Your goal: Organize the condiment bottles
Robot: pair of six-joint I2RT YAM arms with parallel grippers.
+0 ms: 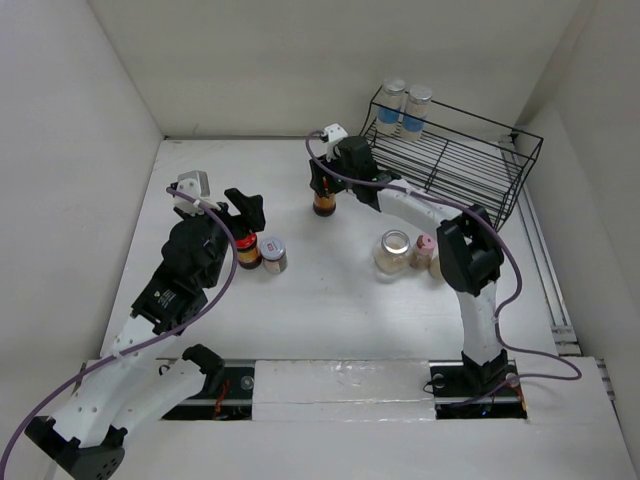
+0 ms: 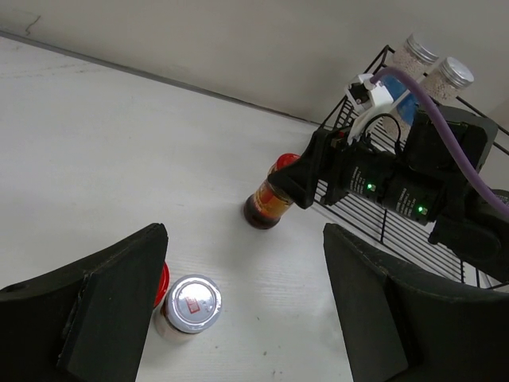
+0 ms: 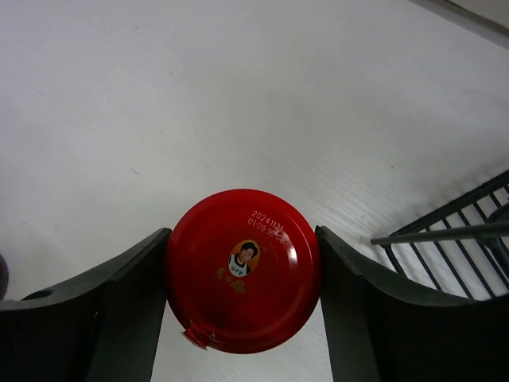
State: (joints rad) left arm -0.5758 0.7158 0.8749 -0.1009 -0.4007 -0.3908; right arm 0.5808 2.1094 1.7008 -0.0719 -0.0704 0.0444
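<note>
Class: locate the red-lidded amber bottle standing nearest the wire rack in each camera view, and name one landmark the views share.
Top external: red-lidded amber bottle upper centre, under the right gripper.
Left wrist: the bottle mid-frame, just left of the rack.
Right wrist: its red lid lower centre, between the fingers.
Shared landmark: black wire rack, right of the bottle in all three.

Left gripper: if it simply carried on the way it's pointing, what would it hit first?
Unclear: the red-lidded amber bottle that the right gripper clasps shows beyond the left gripper's open fingers, but depth, height and tilt are unclear, so whether the left gripper would meet it, or something else first, can't be told.
</note>
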